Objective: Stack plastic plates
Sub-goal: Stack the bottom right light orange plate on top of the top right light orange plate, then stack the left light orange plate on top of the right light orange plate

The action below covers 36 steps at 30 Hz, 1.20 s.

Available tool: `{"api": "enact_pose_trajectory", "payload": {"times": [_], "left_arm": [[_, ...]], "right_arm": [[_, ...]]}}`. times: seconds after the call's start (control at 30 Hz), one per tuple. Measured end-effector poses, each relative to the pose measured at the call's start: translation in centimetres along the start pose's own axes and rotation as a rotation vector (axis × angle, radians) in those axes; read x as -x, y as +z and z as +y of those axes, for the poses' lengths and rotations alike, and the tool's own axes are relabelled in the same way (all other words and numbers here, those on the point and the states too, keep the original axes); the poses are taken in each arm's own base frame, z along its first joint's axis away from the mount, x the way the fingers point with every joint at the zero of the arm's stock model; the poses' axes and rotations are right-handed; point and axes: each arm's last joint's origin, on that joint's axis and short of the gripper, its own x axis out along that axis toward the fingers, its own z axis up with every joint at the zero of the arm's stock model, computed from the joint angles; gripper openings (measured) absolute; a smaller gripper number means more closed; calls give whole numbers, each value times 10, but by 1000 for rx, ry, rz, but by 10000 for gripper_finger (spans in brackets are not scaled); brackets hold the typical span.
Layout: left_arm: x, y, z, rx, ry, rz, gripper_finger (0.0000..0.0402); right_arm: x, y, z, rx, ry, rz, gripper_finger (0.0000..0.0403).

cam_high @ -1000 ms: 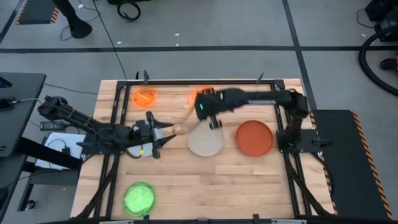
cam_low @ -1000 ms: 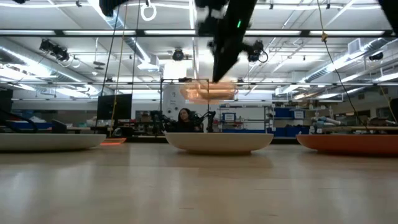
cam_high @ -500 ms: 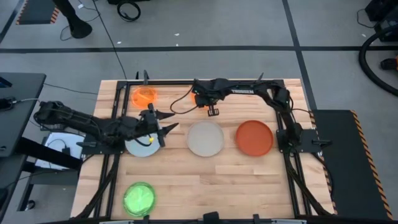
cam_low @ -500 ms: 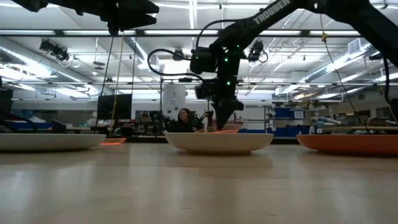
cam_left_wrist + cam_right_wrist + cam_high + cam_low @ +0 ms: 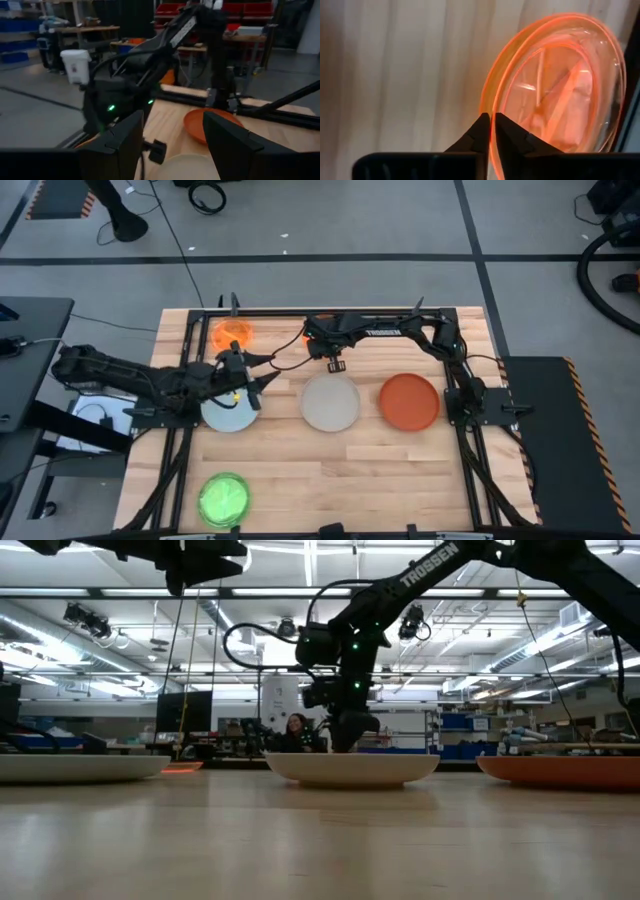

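My right gripper [image 5: 328, 348] [image 5: 490, 125] points down near the table's far edge, behind the off-white plate [image 5: 330, 402] [image 5: 350, 768], and is shut on a translucent orange plate [image 5: 555, 85]. From above the arm hides that plate except for a sliver [image 5: 304, 337]. My left gripper [image 5: 257, 376] [image 5: 172, 145] hangs open above the pale blue plate [image 5: 228, 415] [image 5: 70, 768], touching nothing. The rust plate [image 5: 408, 400] lies flat right of the off-white one. Another orange plate [image 5: 232, 334] lies at far left and a green one [image 5: 224, 496] at near left. My right gripper pinches the orange plate by its rim [image 5: 492, 107], one finger [image 5: 479, 131] outside the rim and the other inside, coming from above and pointing down. The plate is low over the wood. The off-white plate hides whether it rests on the table.
Black frame rails [image 5: 300, 311] run along the table's far, left and right edges. Bare wood [image 5: 380, 480] lies across the near middle and right. The low view shows a workshop and a person [image 5: 297, 730] beyond the table.
My right gripper has moved from above the off-white plate toward the far edge and come down, lowering the lifted orange plate to table height behind the off-white plate. My left gripper has drawn a little toward the far edge and stayed open.
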Motion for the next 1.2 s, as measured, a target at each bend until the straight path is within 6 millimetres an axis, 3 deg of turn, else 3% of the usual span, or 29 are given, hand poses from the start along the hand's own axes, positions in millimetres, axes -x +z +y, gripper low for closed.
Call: {"api": "enact_pose_trajectory", "payload": {"times": [0.5, 0.6, 0.77, 0.93, 1.07, 1.2], "left_arm": [[-13, -19, 45, 96, 264, 175, 212], [-11, -30, 53, 117, 320, 278, 212], [-6, -47, 80, 233, 529, 420, 202], [-11, -56, 101, 173, 619, 515, 185], [-19, -60, 112, 159, 661, 667, 174], [-35, -57, 119, 138, 742, 875, 164]], "right_arm": [[27, 1, -5, -3, -73, 1, 170], [51, -4, 7, -46, -41, 60, 175], [107, -11, 53, -181, 59, 42, 159], [147, -21, 121, -219, 32, -210, 145], [160, -34, 162, -290, 40, -514, 139], [154, -49, 186, -376, -42, -786, 139]]}}
